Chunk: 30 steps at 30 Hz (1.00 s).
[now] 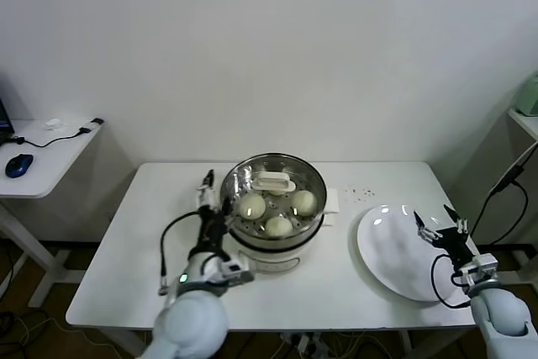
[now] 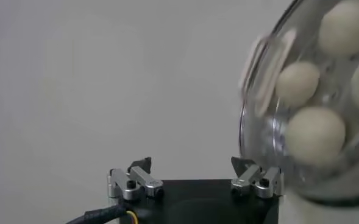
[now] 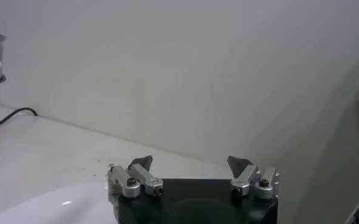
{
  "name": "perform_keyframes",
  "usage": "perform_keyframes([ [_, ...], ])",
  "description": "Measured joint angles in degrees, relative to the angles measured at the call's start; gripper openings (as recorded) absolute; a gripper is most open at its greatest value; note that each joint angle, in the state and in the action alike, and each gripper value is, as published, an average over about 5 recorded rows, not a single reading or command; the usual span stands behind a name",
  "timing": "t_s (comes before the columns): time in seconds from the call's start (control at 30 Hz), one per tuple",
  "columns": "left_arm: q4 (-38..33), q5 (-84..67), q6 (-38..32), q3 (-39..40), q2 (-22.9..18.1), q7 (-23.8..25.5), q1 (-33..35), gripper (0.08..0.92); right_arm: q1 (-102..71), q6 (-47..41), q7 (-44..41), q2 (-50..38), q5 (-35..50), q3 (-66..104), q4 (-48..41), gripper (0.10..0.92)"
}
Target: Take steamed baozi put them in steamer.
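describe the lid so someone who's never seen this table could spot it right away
On the white table, find the shiny steel steamer at its middle, with the open left claw beside it. The glass lid lies on top of that pot, over the pale baozi. Unlike the flat white plate farther right, it is see-through with a white handle.

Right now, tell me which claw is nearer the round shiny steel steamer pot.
Left. The left claw sits open right beside the round shiny steel steamer pot, at its left rim. The right claw hangs open well off to the pot's right, over the flat white round plate.
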Motion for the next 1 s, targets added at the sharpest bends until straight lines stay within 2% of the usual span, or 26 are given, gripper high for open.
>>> perform_keyframes([
  [0.2,-2.2,-16.7,-0.7,-11.9,0.7,-6.0,8.4,0.823,-1.4,-1.2,0.5,0.9,0.3,0.0,2.8,0.823],
  [0.3,-2.7,-25.7,-3.8,-17.9,-0.3,-7.5,12.6,0.823,-2.1,-1.4,0.7,1.6,0.2,0.0,4.1,0.823],
  [0.5,-1.8,-41.5,-17.6,-28.4,-4.0,-8.2,19.7,0.823,-3.4,-2.1,0.9,2.8,0.2,-0.1,6.7,0.823],
  [0.7,0.4,-53.2,-30.7,-34.9,-7.8,-7.5,23.7,0.823,-4.4,-2.7,1.0,3.9,-0.3,-0.6,8.8,0.823],
  [1.0,2.4,-62.0,-41.7,-38.6,-11.4,-6.2,27.2,0.823,-5.0,-3.7,1.0,4.5,-0.2,-0.8,10.7,0.823],
])
